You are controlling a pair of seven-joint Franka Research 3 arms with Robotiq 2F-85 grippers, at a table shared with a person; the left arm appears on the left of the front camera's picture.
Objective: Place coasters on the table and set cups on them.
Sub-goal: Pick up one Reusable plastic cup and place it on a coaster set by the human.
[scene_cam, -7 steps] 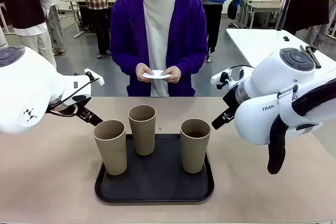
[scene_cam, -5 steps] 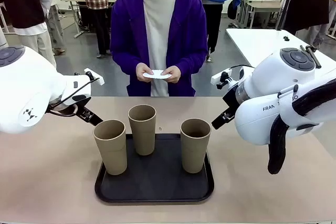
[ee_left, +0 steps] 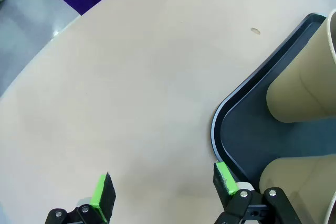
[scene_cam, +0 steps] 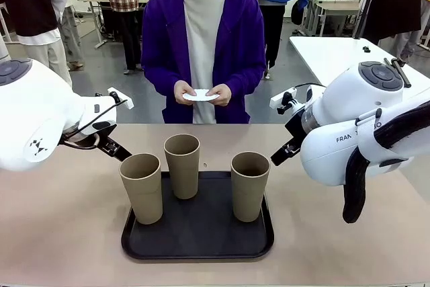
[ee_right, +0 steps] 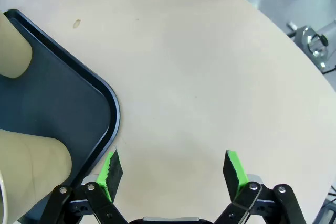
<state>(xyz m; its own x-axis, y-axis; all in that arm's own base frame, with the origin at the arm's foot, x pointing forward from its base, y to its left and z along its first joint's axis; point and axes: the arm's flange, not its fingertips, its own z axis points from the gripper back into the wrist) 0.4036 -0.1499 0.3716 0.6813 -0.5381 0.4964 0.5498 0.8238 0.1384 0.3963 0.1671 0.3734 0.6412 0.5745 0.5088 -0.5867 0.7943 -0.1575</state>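
Lower centre, we see a black tray [scene_cam: 201, 234]. Upper right, we note a white table [scene_cam: 336, 55]; upper centre, a purple jacket [scene_cam: 161, 52].

The coasters [scene_cam: 201, 95] lie half-hidden in the person's hands [scene_cam: 220, 96] — number unclear.

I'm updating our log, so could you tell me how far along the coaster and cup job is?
Done: nothing yet; no coaster lies on the table. The left cup, middle cup and right cup stand on the tray. In hand: the person holds the coasters; the left gripper and right gripper hover open and empty beside the tray. Left: lay coasters, set each cup on one.
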